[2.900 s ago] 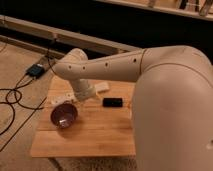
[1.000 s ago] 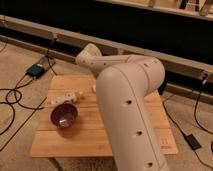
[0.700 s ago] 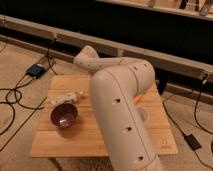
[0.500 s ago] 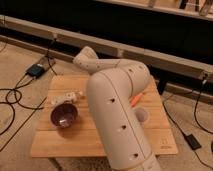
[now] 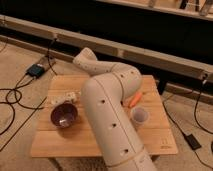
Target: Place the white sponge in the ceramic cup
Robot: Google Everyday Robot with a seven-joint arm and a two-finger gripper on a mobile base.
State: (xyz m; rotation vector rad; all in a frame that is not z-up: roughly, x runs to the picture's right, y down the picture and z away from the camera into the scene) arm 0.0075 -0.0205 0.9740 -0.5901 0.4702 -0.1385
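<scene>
The ceramic cup (image 5: 140, 116) is small, pale and round. It stands upright on the right part of the wooden table (image 5: 60, 142). I cannot see the white sponge, because my thick white arm (image 5: 107, 110) rises from the bottom of the view and covers the table's middle. The arm bends at an elbow (image 5: 86, 58) above the table's far edge. My gripper is not in view; it is hidden behind the arm or lies beyond it.
A dark purple bowl (image 5: 63, 115) sits on the left of the table. A thin white bar-shaped object (image 5: 65, 96) lies just behind it. An orange stick-like object (image 5: 135, 99) lies behind the cup. Cables and a power brick (image 5: 36, 70) lie on the floor at left.
My arm has swung and now covers less of the table's right side. This has uncovered the orange object and the cup. The bowl and the white bar have not moved.
</scene>
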